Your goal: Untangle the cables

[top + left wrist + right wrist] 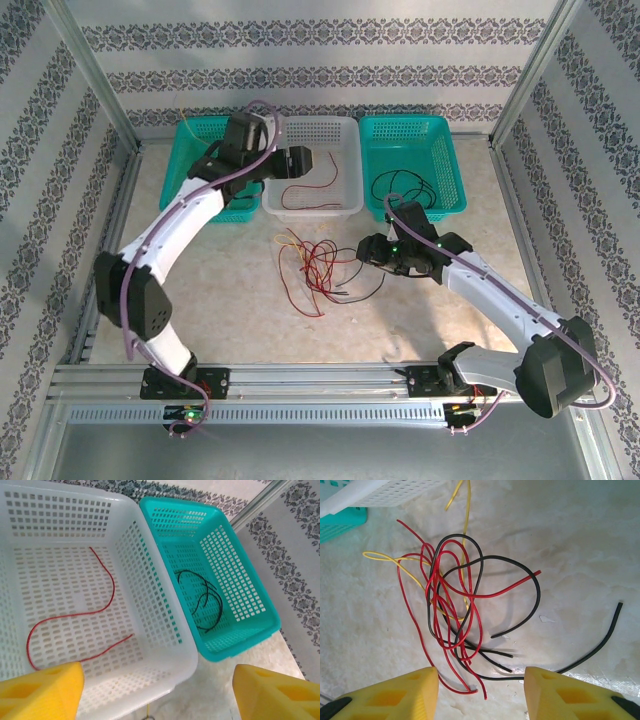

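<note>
**A:** Start on your left. What's in the left basket (192, 150)?

**B:** Your left arm (190, 215) covers much of it, so I can't tell what lies inside.

**A:** And the left claw (157, 692)?

**B:** It hangs over the white basket (147, 580), fingers wide apart, nothing between them. One red cable (111, 587) lies alone on that basket's floor.

**A:** So that one's sorted. Next along?

**B:** The right basket (240, 575) holds a black cable (206, 596), loosely coiled and clear of the others. That's two colours put away, by my reckoning.

**A:** What's left?

**B:** Most of it. The tangle (452, 595) sits on the table (580, 540) in front of the white basket, with red, black and yellow strands looped through each other. A stray cable (601, 644), black, trails off to its right, mostly free.

**A:** Right claw?

**B:** Your right claw (480, 690) hovers at the tangle's right edge, fingers apart, gripping nothing. You're under halfway, I'd say, and every strand in that pile needs pulling out and binning.
</note>
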You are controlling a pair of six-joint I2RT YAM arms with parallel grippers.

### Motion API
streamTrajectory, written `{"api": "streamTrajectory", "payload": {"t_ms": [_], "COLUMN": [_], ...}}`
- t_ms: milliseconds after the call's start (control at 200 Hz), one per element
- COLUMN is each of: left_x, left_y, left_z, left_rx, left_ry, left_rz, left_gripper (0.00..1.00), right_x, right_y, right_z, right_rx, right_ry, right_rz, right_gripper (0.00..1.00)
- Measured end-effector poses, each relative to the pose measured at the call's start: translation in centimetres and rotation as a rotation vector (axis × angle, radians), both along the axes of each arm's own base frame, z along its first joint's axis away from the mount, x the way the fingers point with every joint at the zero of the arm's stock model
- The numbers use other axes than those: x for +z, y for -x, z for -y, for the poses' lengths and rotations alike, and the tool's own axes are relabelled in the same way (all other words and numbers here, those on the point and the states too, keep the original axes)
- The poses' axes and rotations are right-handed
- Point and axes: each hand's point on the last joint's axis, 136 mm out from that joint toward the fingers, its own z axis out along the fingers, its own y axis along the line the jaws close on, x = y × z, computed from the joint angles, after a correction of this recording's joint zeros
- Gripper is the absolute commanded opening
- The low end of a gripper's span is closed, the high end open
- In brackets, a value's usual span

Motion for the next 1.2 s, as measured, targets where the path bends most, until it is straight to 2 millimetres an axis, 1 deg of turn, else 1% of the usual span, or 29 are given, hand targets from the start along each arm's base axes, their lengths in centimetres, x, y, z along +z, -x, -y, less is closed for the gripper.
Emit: {"api": "streamTrajectory", "payload": {"t_ms": [90, 160, 210, 260, 340, 455, 560, 635, 755, 824, 909, 979, 1099, 1204], "left_x": [0.6, 0.3, -0.4, -1.6, -4.1, -7.9, -10.1, -11.0, -12.1, -12.2, -12.1, -12.3, -12.8, -12.8], "left_y": [2.5, 4.4, 5.8, 7.0, 8.8, 11.1, 12.8, 13.7, 14.6, 14.9, 15.1, 15.2, 15.4, 15.5], "left_z": [-1.0, -1.7, -2.1, -2.5, -3.0, -3.7, -4.2, -4.2, -3.8, -3.3, -2.8, -2.5, -2.0, -1.6], "left_rx": [0.005, 0.010, 0.009, 0.010, 0.010, 0.023, 0.037, 0.042, 0.037, 0.025, 0.015, 0.009, -0.004, -0.013], "left_ry": [0.016, 0.027, 0.031, 0.038, 0.036, 0.032, 0.037, 0.044, 0.047, 0.051, 0.056, 0.056, 0.048, 0.045], "left_rz": [0.014, 0.010, -0.001, -0.027, -0.085, -0.175, -0.232, -0.261, -0.300, -0.306, -0.307, -0.313, -0.328, -0.329], "left_gripper": [0.68, 0.64, 0.61, 0.59, 0.57, 0.56, 0.54, 0.53, 0.52, 0.51, 0.50, 0.50, 0.50, 0.49], "right_x": [-0.4, -0.7, -0.9, -1.2, -2.0, -3.8, -5.5, -6.1, -6.0, -5.9, -5.8, -5.9, -6.7, -7.6], "right_y": [-0.1, -0.3, -0.4, -0.6, -0.9, -1.6, -2.3, -2.9, -3.9, -4.3, -4.6, -5.0, -5.8, -6.4], "right_z": [-0.1, -0.1, -0.2, -0.2, -0.4, -0.7, -0.6, -0.1, 0.8, 1.1, 1.0, 1.1, 2.0, 2.8], "right_rx": [0.000, -0.001, 0.000, 0.001, 0.010, 0.029, 0.039, 0.030, -0.007, -0.019, -0.022, -0.028, -0.063, -0.097], "right_ry": [0.006, 0.011, 0.014, 0.019, 0.033, 0.062, 0.092, 0.105, 0.101, 0.095, 0.090, 0.088, 0.085, 0.089], "right_rz": [-0.011, -0.016, -0.017, -0.022, -0.028, -0.057, -0.088, -0.095, -0.084, -0.073, -0.063, -0.061, -0.078, -0.096], "right_gripper": [0.49, 0.49, 0.49, 0.49, 0.50, 0.51, 0.50, 0.47, 0.46, 0.45, 0.41, 0.40, 0.41, 0.41]}}
